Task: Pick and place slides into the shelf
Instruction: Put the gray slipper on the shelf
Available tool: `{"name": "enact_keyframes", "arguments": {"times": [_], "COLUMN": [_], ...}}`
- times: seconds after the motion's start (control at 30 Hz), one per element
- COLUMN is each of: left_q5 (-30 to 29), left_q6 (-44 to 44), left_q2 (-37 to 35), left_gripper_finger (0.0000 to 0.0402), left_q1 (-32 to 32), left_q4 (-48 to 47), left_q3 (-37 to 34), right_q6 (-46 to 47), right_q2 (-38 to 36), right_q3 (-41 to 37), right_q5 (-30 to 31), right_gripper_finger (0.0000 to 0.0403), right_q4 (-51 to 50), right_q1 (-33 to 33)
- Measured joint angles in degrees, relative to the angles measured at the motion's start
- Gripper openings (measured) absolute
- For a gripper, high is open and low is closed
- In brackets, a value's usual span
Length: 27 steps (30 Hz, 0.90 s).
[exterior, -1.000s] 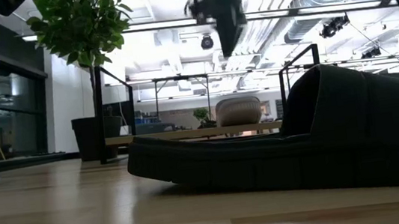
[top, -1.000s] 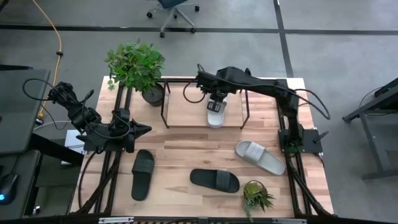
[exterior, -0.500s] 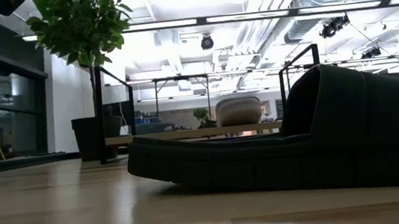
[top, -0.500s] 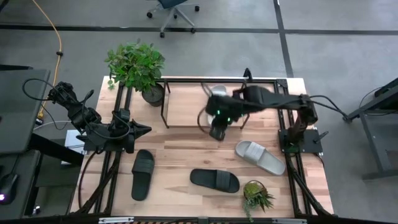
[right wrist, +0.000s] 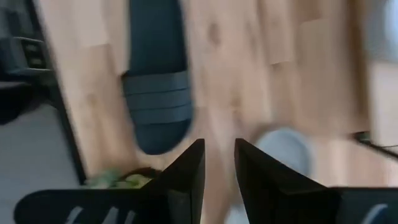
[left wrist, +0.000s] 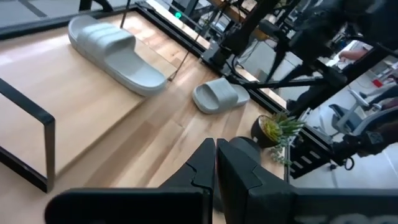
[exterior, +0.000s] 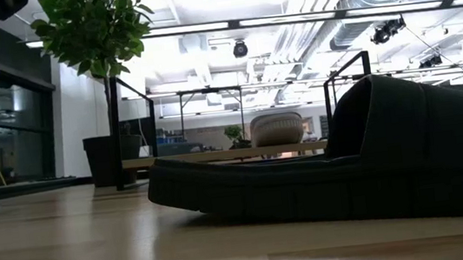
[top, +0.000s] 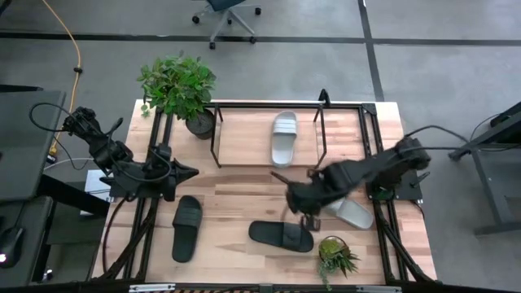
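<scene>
Grey slide sits in the shelf at 12 o'clock. My right tool, slightly parted and empty, hovers near the other grey slide, likely next. Left tool pressed together, waiting.

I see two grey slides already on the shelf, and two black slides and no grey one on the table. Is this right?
Not quite. The high view shows only one grey slide on the shelf. The other grey slide lies on the table, beside the two black slides.
</scene>
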Motion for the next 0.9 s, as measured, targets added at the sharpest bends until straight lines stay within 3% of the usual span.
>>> {"name": "enact_keyframes", "arguments": {"times": [0.13,0.43,0.6,0.9], "left_q5": [2.3,6.3,7.6,7.6], "left_q6": [-1.7,-4.2,-4.9,-5.0], "left_q2": [0.9,5.6,8.5,10.9], "left_gripper_finger": [0.0005,0.0005,0.0005,0.0005], "left_q1": [0.0,0.0,0.0,0.0], "left_q4": [0.0,0.0,0.0,0.0], "left_q3": [0.0,0.0,0.0,0.0], "right_q6": [11.6,49.8,68.5,93.4], "right_q2": [-7.8,-23.8,-25.5,-23.8], "right_q3": [-10.8,-30.5,-34.8,-39.1], "right_q5": [2.3,19.9,27.4,36.0], "right_gripper_finger": [0.0078,0.0078,0.0078,0.0078], "right_q4": [8.6,23.2,23.3,16.3], "right_q1": [4.9,15.6,21.3,28.2]}}
